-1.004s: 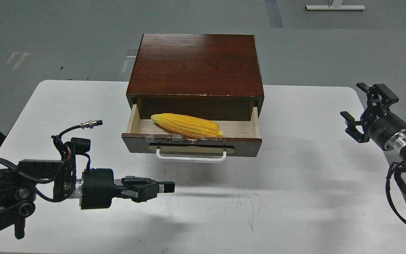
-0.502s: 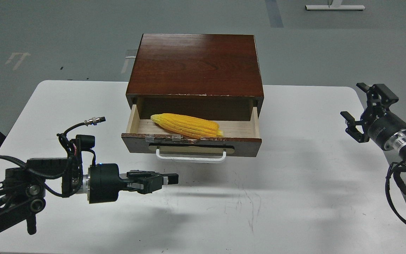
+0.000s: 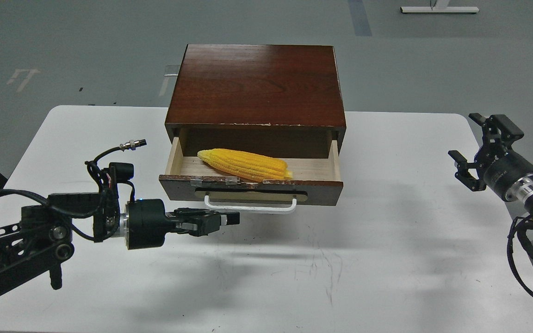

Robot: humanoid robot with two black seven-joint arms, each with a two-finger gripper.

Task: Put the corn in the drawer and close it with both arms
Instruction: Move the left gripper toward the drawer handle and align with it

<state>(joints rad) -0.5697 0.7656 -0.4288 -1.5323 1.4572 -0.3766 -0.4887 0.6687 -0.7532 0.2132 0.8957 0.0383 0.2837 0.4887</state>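
The yellow corn (image 3: 245, 164) lies lengthwise inside the open drawer (image 3: 251, 190), on its pale wood floor. The drawer sticks out of the dark brown cabinet (image 3: 257, 85); its white bar handle (image 3: 250, 205) faces me. My left gripper (image 3: 229, 218) is shut and empty, pointing right, just in front of and below the left part of the handle, apart from it. My right gripper (image 3: 472, 148) is open and empty, hovering near the table's right edge, far from the drawer.
The cabinet stands at the back middle of a white table (image 3: 377, 259). The table surface carries faint scuff marks. Loose black cables hang from both arms. Grey floor lies beyond the table.
My left arm has moved forward and to the right, bringing its shut gripper close to the drawer handle. My right gripper has shifted slightly down and right. The corn and drawer have not moved.
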